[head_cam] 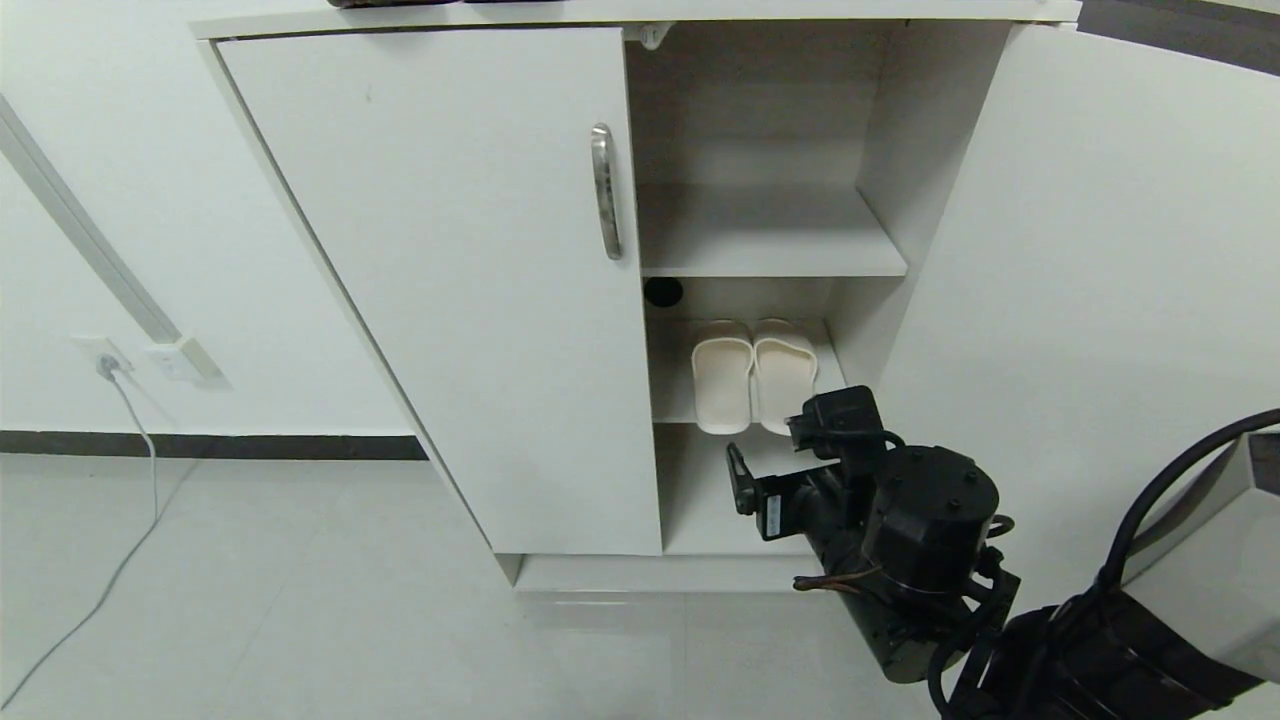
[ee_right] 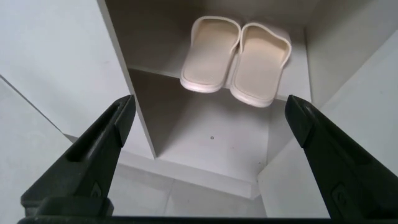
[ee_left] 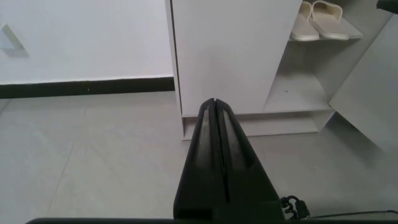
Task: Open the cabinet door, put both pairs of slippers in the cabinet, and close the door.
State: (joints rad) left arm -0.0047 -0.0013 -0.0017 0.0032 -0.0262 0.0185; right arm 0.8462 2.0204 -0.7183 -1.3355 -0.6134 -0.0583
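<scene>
The right door [head_cam: 1100, 300] of the cabinet [head_cam: 430, 300] is opened, and one pair of slippers [head_cam: 755, 375] is laid side by side on the middle shelf [head_cam: 675, 385]. The right gripper [ee_right: 209, 112] is held spread and empty near this shelf; the left gripper [ee_left: 214, 104] is pressed together, empty. Placing of one pair is judged done. Next, the second pair must be grasped, then the door shut.
</scene>
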